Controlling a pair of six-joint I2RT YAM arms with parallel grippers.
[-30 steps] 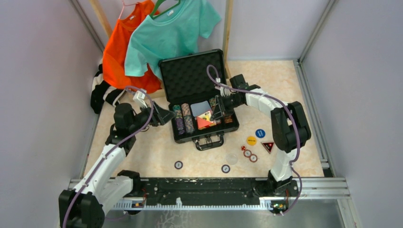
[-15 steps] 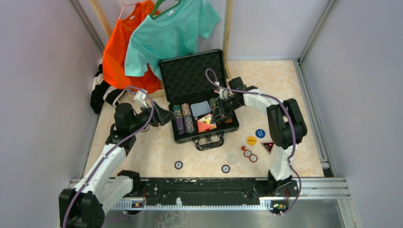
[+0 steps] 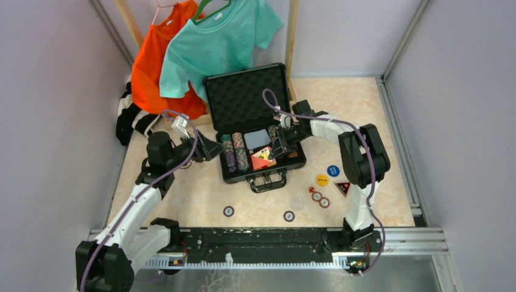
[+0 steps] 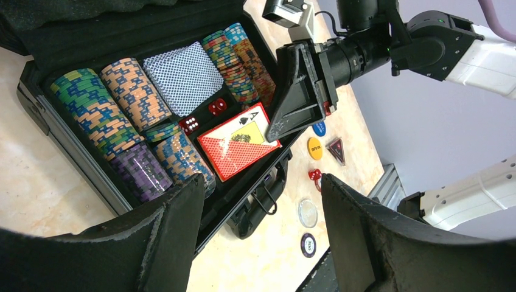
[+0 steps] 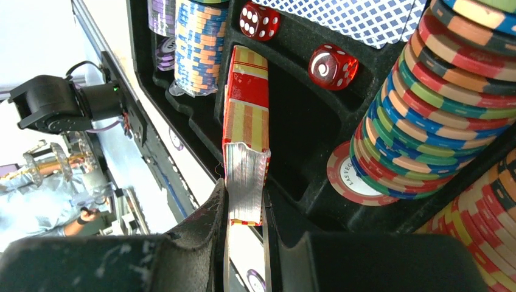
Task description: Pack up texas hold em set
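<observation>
Nearest me, loose chips [image 3: 228, 211] lie on the counter [image 3: 195, 194]. The left hand [image 3: 212, 148] hovers just left of the open briefcase [image 3: 243, 97], fingers spread wide, holding nothing. From the right, the right hand [image 3: 278, 148] angles down into the case, pinching the end of the tilted card box [image 3: 263, 157] between the chip stacks [image 3: 234, 152]

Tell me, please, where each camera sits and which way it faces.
Top external: above and behind the robot, looking down on the table and open briefcase; left arm and right arm show.
Left wrist: on the left arm, facing across the briefcase toward the right tool; its open fingers frame the bottom.
Right wrist: on the right arm, looking into the briefcase; its fingers pinch the card box.
Both wrist views share the card box and red dice.
</observation>
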